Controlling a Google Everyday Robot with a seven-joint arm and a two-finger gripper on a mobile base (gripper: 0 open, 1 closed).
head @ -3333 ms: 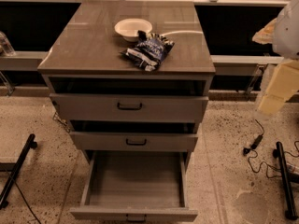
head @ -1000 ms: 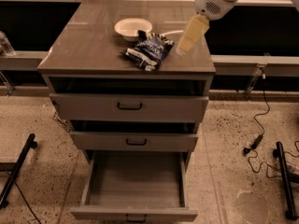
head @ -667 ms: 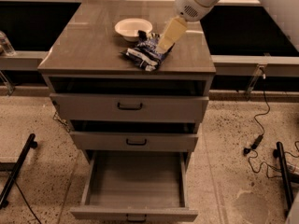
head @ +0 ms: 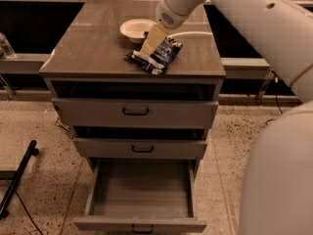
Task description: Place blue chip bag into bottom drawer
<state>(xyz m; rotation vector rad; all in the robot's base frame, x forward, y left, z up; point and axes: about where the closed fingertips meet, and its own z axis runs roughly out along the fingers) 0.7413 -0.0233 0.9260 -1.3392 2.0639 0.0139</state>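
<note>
The blue chip bag lies crumpled on the grey cabinet top, near its front right. The gripper reaches in from the upper right on a white arm and sits right over the bag's left part, well above it. The bottom drawer is pulled wide open at the cabinet's foot, with a bare grey floor and a small dark handle on its front.
A white bowl stands on the top just behind the bag. The two upper drawers stick out slightly. The white arm crosses the upper right and its body fills the right side. A black stand leg lies at left.
The arm has swung in from the right and the gripper has moved left and down, from beside the bag to over the bag's left part. The bag and drawers have not moved.
</note>
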